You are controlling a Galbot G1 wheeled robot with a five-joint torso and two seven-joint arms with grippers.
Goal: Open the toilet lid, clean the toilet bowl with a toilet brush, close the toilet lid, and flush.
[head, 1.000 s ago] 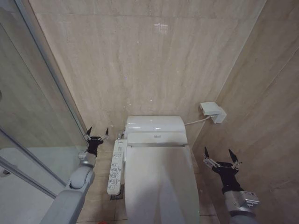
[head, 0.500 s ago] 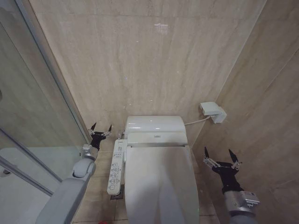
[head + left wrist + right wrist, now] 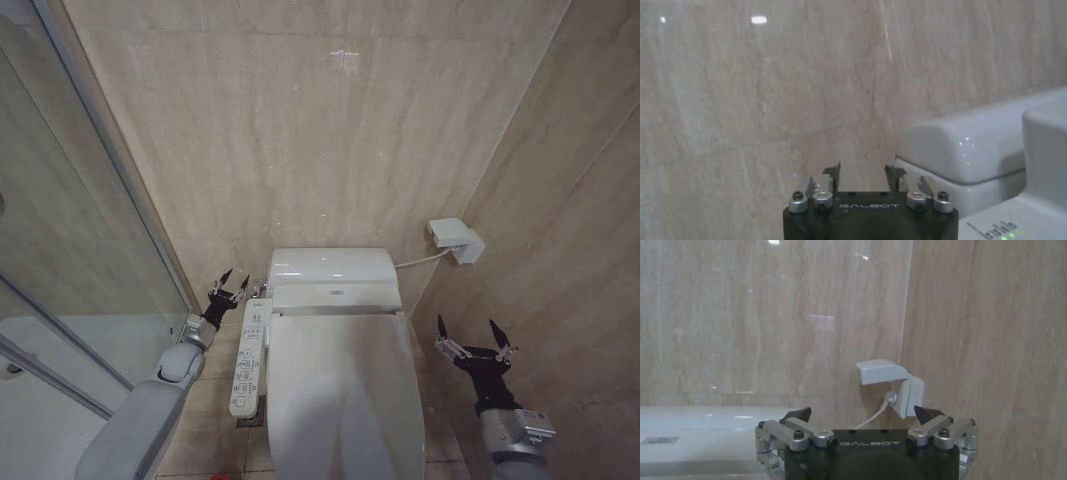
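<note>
Toilet lid (image 3: 345,385): down flat over the bowl, glossy white; lies to the right of the left claw and to the left of the right claw, between the two.
Handling, judged: rigid moulded plastic, light, slick surface; a pinch on the flat top would likely slip. Better purchase at the front lip, which is out of frame here.
Hinge end: just below the white tank (image 3: 332,266), nearest the left claw.
Button panel (image 3: 248,357): runs along the lid's left side, just below and beside the left claw.
Left claw (image 3: 229,284): fingers spread, empty, raised beside the tank's left corner, near the wall.
Right claw (image 3: 475,343): fingers spread wide, empty, hovering off the lid's right edge, not touching.
Wall socket box (image 3: 455,240): above and beyond the right claw.
</note>
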